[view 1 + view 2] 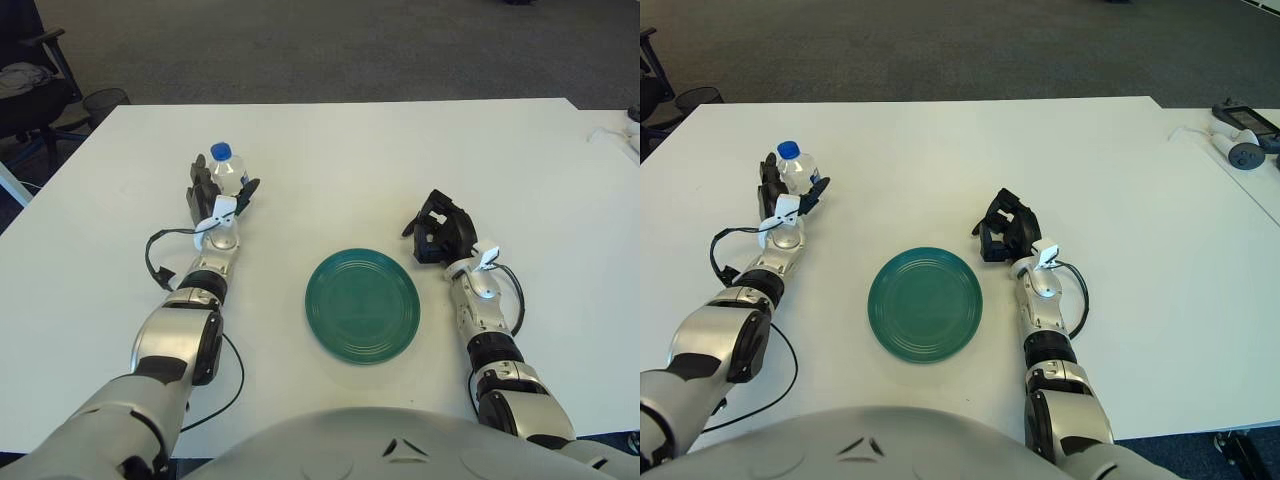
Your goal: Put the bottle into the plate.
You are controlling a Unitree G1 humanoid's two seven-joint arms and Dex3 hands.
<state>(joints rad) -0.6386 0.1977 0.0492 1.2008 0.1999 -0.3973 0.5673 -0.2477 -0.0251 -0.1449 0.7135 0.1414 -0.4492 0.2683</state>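
Observation:
A small clear bottle [229, 172] with a blue cap stands upright at the table's far left. My left hand [221, 194] reaches up to its near side. Dark fingers [201, 182] stand to the left of the bottle and the thumb [247, 191] to its right. The fingers are spread, not closed on the bottle. A round green plate [362, 305] lies flat in the middle near me, well right of the bottle, with nothing on it. My right hand [440, 231] shows just beyond the plate's right rim, fingers curled and holding nothing.
The white table [400, 150] ends just behind the bottle's row. A black cable [155, 268] loops beside my left forearm. An office chair [25, 90] and a bin [105, 100] stand off the far left corner. Small devices [1238, 150] lie at the far right.

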